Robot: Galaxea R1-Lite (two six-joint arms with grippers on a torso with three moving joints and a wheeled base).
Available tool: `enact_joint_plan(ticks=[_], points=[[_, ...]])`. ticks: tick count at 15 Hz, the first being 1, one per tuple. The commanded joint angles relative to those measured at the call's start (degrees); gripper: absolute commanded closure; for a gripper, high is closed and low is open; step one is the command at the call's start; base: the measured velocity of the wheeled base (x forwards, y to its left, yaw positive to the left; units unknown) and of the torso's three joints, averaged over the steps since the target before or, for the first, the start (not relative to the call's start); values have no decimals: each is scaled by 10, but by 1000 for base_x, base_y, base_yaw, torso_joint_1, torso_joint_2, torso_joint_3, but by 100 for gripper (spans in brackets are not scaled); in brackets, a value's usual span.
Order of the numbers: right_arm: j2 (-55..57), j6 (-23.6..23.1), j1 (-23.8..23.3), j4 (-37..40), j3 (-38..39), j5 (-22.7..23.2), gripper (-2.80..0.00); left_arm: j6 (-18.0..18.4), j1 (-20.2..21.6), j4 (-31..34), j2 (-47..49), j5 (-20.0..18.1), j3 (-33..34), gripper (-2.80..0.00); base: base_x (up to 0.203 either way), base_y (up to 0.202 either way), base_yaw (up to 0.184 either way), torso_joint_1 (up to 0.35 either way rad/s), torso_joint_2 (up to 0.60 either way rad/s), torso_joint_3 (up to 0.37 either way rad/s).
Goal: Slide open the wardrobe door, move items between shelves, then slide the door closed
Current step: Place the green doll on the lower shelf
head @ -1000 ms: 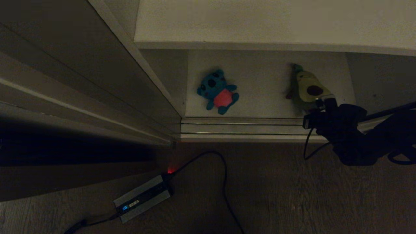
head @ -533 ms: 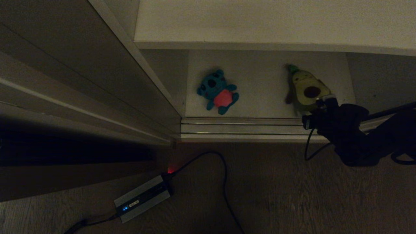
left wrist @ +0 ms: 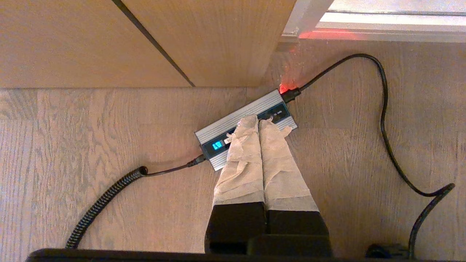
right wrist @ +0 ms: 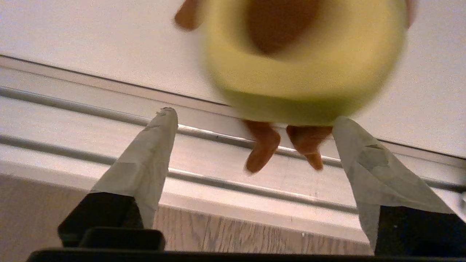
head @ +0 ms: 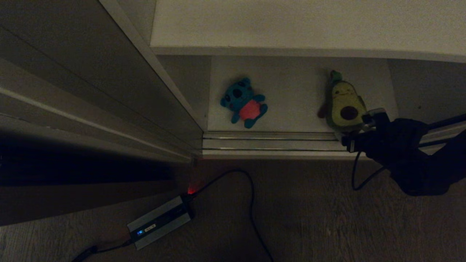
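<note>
The right gripper (right wrist: 255, 116), fingers spread wide and empty, hung over the floor track (head: 269, 143) just off the avocado (head: 345, 105) lying at the bottom shelf (head: 291, 91) front edge, apparently released.

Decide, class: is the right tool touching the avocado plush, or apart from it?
Apart. The right wrist view shows the right tool open, with bare track visible between the left fingertip and the avocado plush.

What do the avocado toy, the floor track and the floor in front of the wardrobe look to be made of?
Avocado toy: soft plush fabric, judging by its rounded stuffed body and limp dangling legs. Floor track: probably metal, pale with glinting ribbed rails. Floor: wood or a wood-look laminate, matte, with visible grain and plank seams.
</note>
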Motion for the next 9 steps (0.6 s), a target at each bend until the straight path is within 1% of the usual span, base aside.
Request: enact_joint_plan(ticks=[1, 6, 9], points=[[-13, -1, 0, -5, 9, -1, -280, 0, 0, 0, -2, 0, 0, 0, 0, 0, 0, 0, 0, 0], [-39, 9, 5, 21, 53, 0, -280, 0, 0, 0, -2, 0, 0, 0, 0, 0, 0, 0, 0, 0], [-73, 16, 4, 38, 83, 0, -280, 0, 0, 0, -2, 0, 0, 0, 0, 0, 0, 0, 0, 0]])
